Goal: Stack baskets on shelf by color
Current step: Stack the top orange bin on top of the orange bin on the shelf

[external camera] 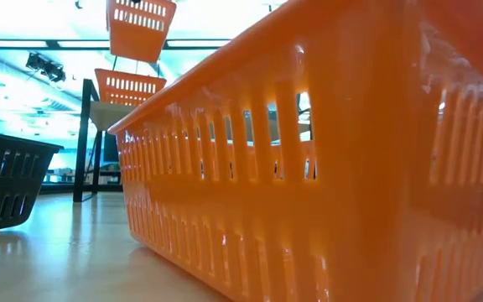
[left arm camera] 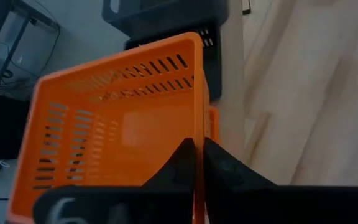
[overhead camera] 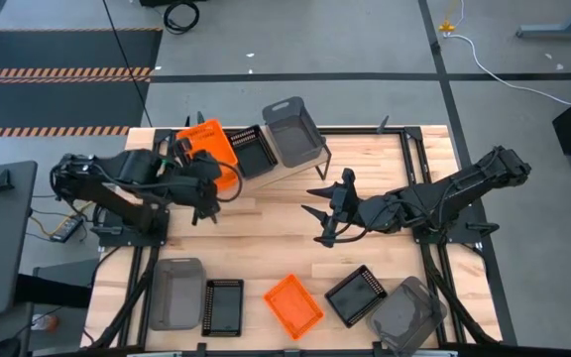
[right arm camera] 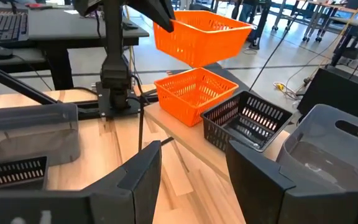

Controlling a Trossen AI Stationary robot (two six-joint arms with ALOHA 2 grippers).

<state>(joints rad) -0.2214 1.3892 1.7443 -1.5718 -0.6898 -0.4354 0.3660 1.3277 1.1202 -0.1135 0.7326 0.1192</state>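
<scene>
1. Orange basket (right arm camera: 202, 30) in the air, rim wall pinched between the left gripper (left arm camera: 197, 163) jaws, which are clamped tight on it; basket hangs fwd of the jaws, tilted, directly above a 2nd orange basket (right arm camera: 191, 92) already on the shelf (overhead camera: 295, 171).
2. On the shelf, beyond the left jaws: orange one, then a black mesh basket (right arm camera: 247, 121), then a grey basket (right arm camera: 328, 152), side by side. So one of each colour looks placed, orange no. 2 on its way.
3. Left to do, judging by the layout: seat the held one into the shelf orange, then move five off the surface (overhead camera: 266, 228): grey bin (overhead camera: 175, 294), black bin (overhead camera: 223, 306), loose orange bin (overhead camera: 293, 305), second black bin (overhead camera: 356, 295), second grey bin (overhead camera: 405, 315). That's five seen + the held one; task approx a third done.
4. Right gripper (overhead camera: 329, 211) jaws part open, nothing between them, hovering mid-surface, well apart from every basket, facing the shelf.
5. Hard to tell: low view mostly blocked by the loose orange bin up close; shelf board largely covered from above; whether the held basket touches the one below – can't tell; second grey bin cut by the frame edge.
</scene>
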